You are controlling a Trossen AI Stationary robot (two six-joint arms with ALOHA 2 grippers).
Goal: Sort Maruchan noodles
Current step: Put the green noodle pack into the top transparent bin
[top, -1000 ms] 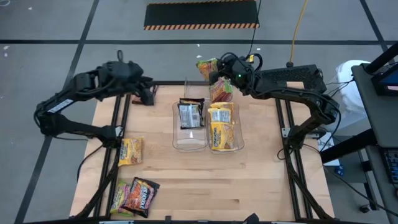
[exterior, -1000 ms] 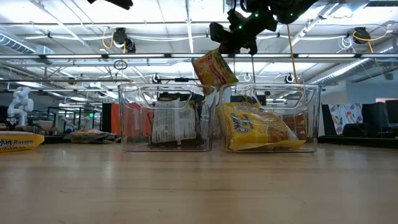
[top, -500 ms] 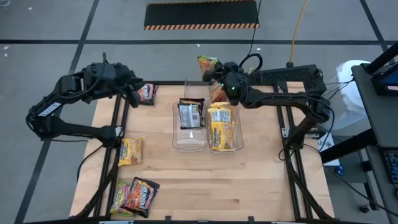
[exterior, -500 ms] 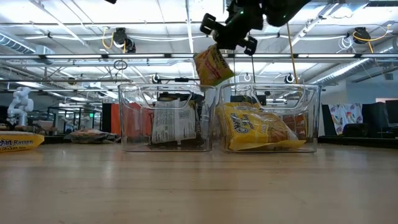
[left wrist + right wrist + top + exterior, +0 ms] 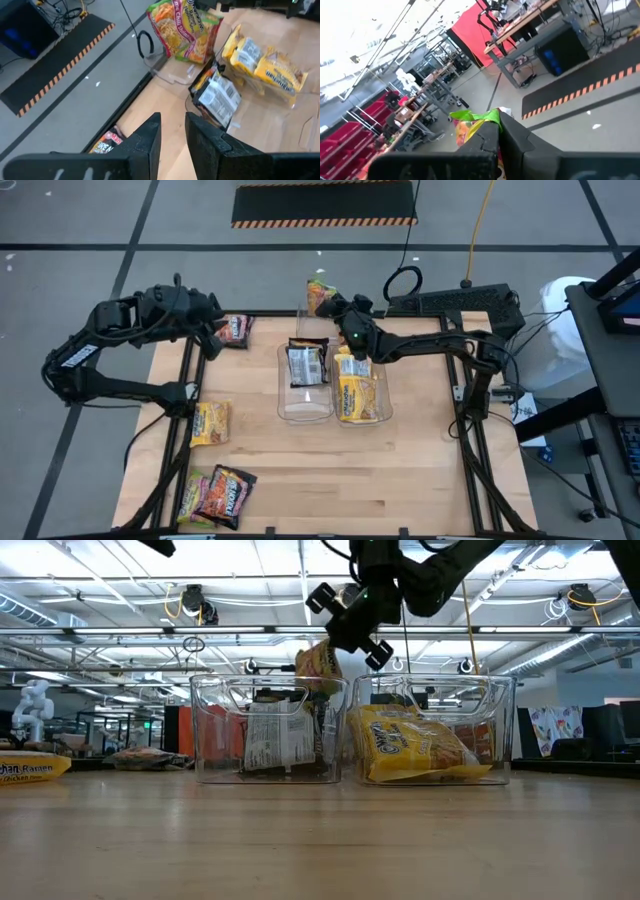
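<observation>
Right pincer (image 5: pixel 330 302) clamped on pink-green packet (image 5: pixel 319 292), hanging long axis down over the far edge of the tabletop (image 5: pixel 400 470), just behind the left bin (image 5: pixel 305 408) with the dark packet (image 5: pixel 306 364); yellow ones sit in the right bin (image 5: pixel 362 415). Left pincer (image 5: pixel 213 338) open, empty, above a dark packet (image 5: pixel 234 330) at the far-left corner.

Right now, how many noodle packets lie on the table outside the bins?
4: dark packet far left, yellow packet mid-left, pink-green packet and second dark packet near-left corner; others may hide.
</observation>
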